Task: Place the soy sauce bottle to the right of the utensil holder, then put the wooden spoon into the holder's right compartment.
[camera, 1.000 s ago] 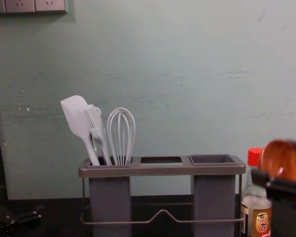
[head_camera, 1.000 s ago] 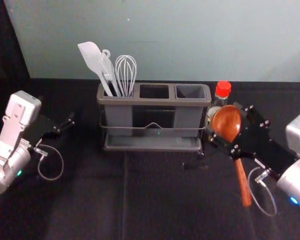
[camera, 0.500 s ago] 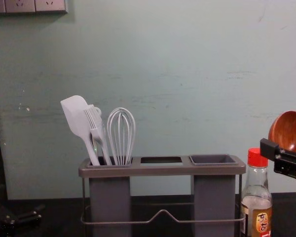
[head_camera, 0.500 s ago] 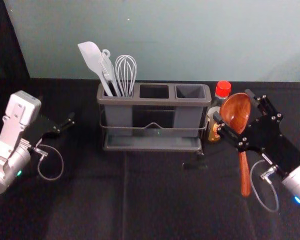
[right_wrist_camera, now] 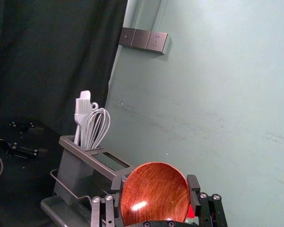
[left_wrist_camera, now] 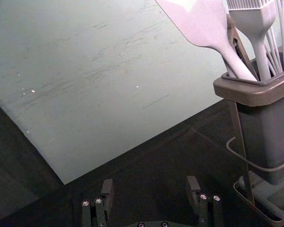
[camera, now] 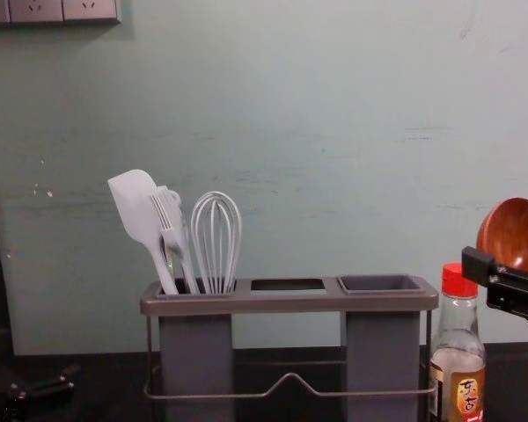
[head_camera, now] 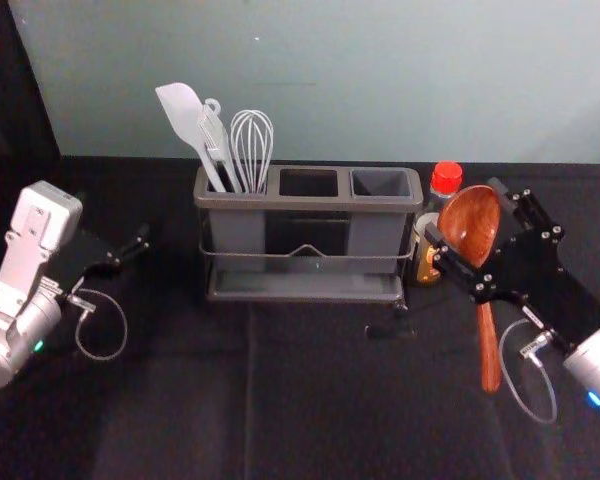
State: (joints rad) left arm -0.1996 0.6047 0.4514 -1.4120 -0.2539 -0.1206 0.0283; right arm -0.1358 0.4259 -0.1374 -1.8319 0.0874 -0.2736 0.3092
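In the head view, my right gripper is working at three o'clock of the utensil holder, pinching the wooden spoon by its bowl, and the handle is pointing to six! The soy sauce bottle is standing just beside the holder, also at three. My left gripper is idling at nine. White spatula, brush and whisk are leaning in the holder's left compartment.

Left wrist view: those fingers are pointing forward, spread wide.

Right wrist view: the bowl is sitting between my fingers, the bottle's red cap peeking out behind it.

Chest view: the bowl is hanging at three o'clock, higher than the bottle cap, and the bottle is standing upright at four.
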